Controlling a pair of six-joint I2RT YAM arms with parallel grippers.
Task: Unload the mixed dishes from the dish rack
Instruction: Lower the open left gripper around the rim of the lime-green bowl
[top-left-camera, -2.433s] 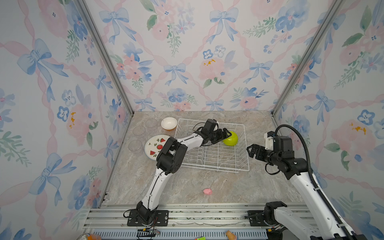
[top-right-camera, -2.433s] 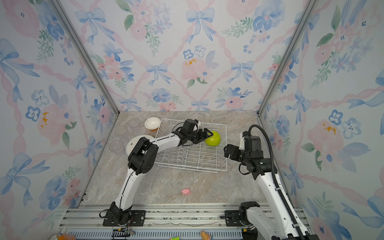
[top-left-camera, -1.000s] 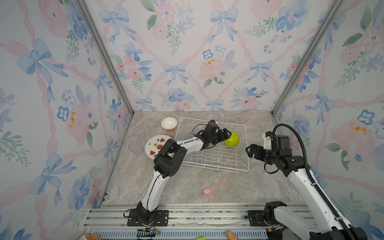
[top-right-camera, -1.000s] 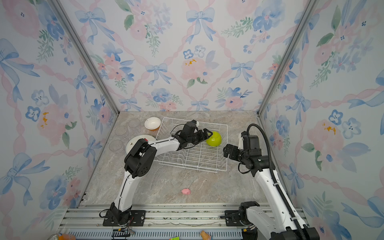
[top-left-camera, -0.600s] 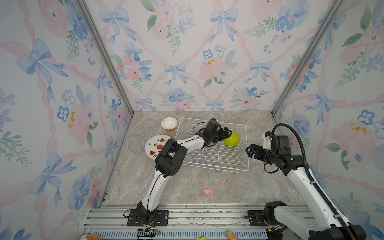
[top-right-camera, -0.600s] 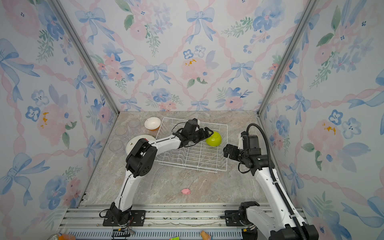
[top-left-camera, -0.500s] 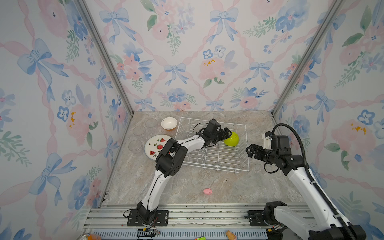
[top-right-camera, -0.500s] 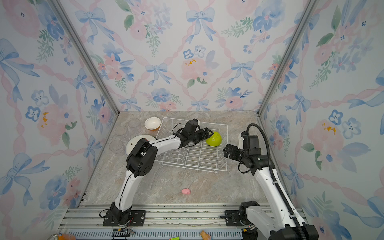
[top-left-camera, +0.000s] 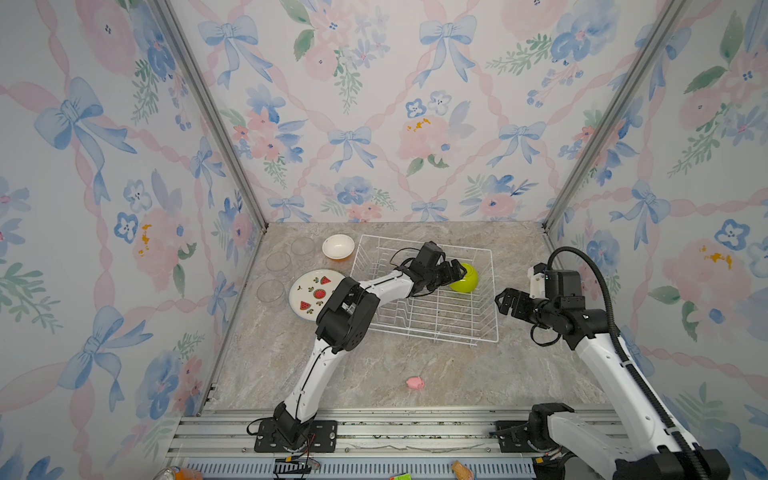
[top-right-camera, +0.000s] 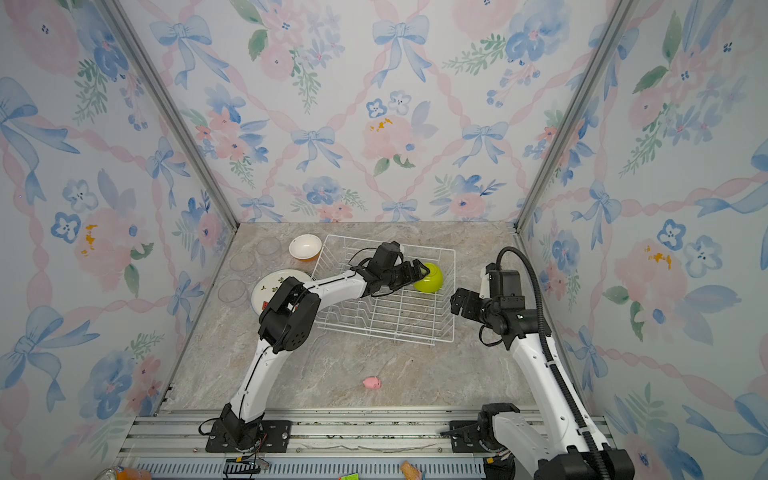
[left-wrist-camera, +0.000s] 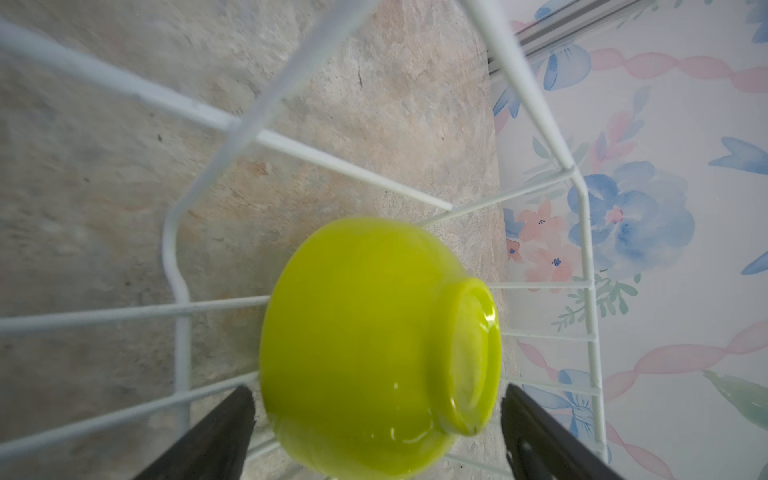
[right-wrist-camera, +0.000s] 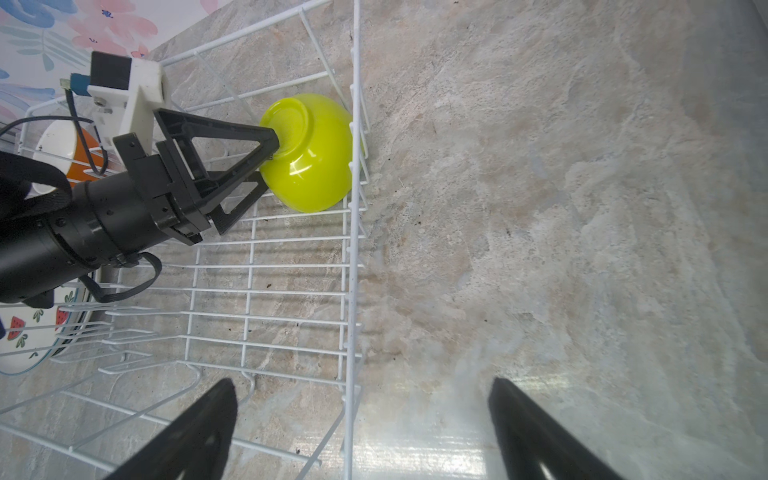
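Both top views look down from high in front onto the tabletop (top-left-camera: 365, 365) around the dish rack (top-left-camera: 440, 316); the left wrist camera sits close to the lime-green bowl (left-wrist-camera: 374, 345) inside it, the right wrist camera just outside, sharing that bowl.

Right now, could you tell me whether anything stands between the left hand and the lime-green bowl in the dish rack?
Nothing visible does. The open left hand has a finger on either side of the lime-green bowl, which lies on its side against a wall of the dish rack.
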